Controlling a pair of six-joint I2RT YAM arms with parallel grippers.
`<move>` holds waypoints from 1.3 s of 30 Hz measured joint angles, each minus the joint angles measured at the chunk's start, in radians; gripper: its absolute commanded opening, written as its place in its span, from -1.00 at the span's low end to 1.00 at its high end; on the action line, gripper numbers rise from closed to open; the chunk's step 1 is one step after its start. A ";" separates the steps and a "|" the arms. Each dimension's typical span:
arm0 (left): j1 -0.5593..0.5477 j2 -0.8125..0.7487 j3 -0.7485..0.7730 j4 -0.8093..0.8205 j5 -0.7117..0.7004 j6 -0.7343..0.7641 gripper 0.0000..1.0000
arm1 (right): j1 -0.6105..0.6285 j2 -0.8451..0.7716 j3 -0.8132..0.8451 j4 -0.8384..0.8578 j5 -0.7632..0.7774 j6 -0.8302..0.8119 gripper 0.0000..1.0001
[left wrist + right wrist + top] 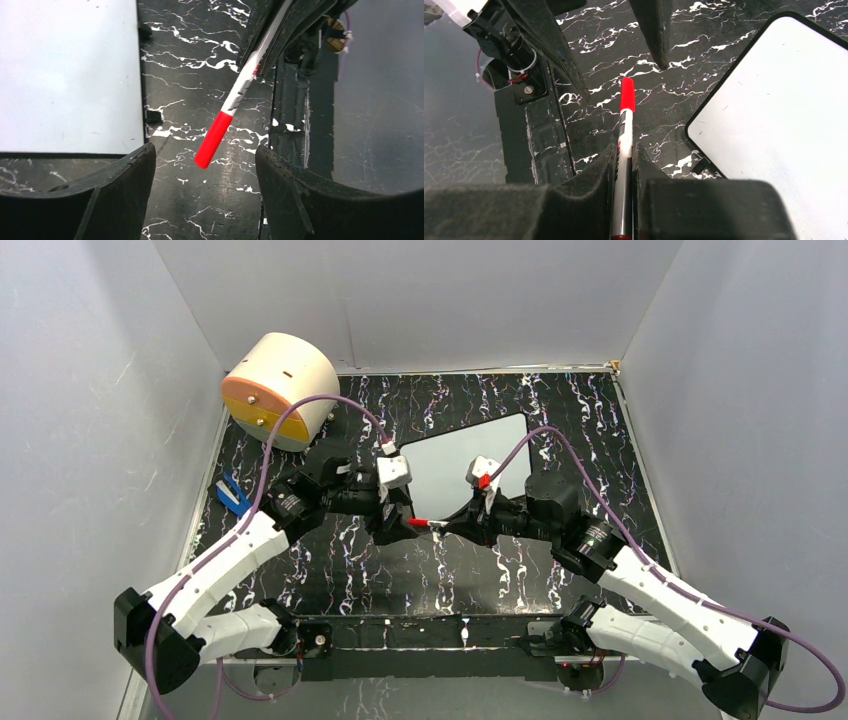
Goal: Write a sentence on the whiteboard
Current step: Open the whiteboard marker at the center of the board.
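Just unreadable print, marker (625, 135) near whiteboard (784, 110).

Top cam sits high up at the near edge, looking down on the whole table (590, 420). Both wrist cams are way closer, low over it, facing each other from opposite sides. Both catch the marker (215, 135) and the whiteboard (65, 75) edge.
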 measured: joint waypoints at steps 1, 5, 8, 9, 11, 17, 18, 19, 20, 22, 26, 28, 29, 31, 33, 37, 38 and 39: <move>0.000 0.013 0.006 -0.004 0.021 0.002 0.29 | 0.000 0.000 0.000 0.000 -0.008 -0.003 -1.00; 0.000 0.048 0.026 -0.012 0.080 0.011 0.19 | 0.000 -0.002 0.000 -0.002 -0.034 -0.013 -1.00; 0.000 0.061 0.034 -0.017 0.123 0.011 0.16 | 0.000 -0.006 0.000 0.000 -0.047 -0.017 -1.00; 0.000 0.065 0.036 -0.020 0.135 0.011 0.14 | 0.000 -0.006 0.000 0.001 -0.051 -0.017 -1.00; 0.000 0.069 0.038 -0.023 0.152 0.012 0.11 | 0.000 -0.006 0.000 0.001 -0.060 -0.017 -1.00; 0.000 0.096 0.038 -0.025 0.193 0.012 0.00 | 0.000 -0.005 0.000 0.027 -0.087 -0.013 -1.00; 0.000 0.102 0.039 -0.025 0.197 0.012 -0.01 | 0.000 -0.004 0.000 0.033 -0.090 -0.013 -1.00; 0.000 0.109 0.039 -0.027 0.201 0.012 -0.03 | 0.000 -0.003 0.000 0.039 -0.092 -0.012 -1.00; 0.000 0.117 0.040 -0.028 0.203 0.012 -0.06 | 0.000 -0.002 0.000 0.046 -0.093 -0.010 -1.00; 0.000 0.127 0.040 -0.029 0.205 0.013 -0.13 | 0.000 0.004 0.000 0.059 -0.097 -0.008 -1.00; 0.000 0.128 0.042 -0.032 0.209 0.019 -0.33 | 0.000 0.018 0.000 0.062 -0.103 -0.004 -1.00; 0.000 0.127 0.042 -0.032 0.216 0.021 -0.46 | 0.000 0.021 0.000 0.063 -0.108 -0.002 -1.00; 0.000 0.127 0.043 -0.032 0.217 0.023 -0.53 | 0.000 0.021 0.000 0.063 -0.111 -0.002 -1.00; 0.000 0.127 0.043 -0.035 0.225 0.027 -0.72 | -0.001 0.022 0.000 0.063 -0.111 0.000 -1.00; -0.001 0.121 0.043 -0.048 0.239 0.043 -1.00 | -0.003 0.023 0.000 0.064 -0.117 0.006 -1.00; -0.006 0.100 0.043 -0.085 0.260 0.101 -1.00 | -0.006 0.023 0.000 0.067 -0.153 0.013 -1.00; -0.006 0.095 0.043 -0.089 0.258 0.109 -1.00 | -0.006 0.022 0.000 0.069 -0.157 0.014 -1.00; -0.007 0.089 0.043 -0.091 0.254 0.117 -1.00 | -0.006 0.022 0.000 0.071 -0.161 0.014 -1.00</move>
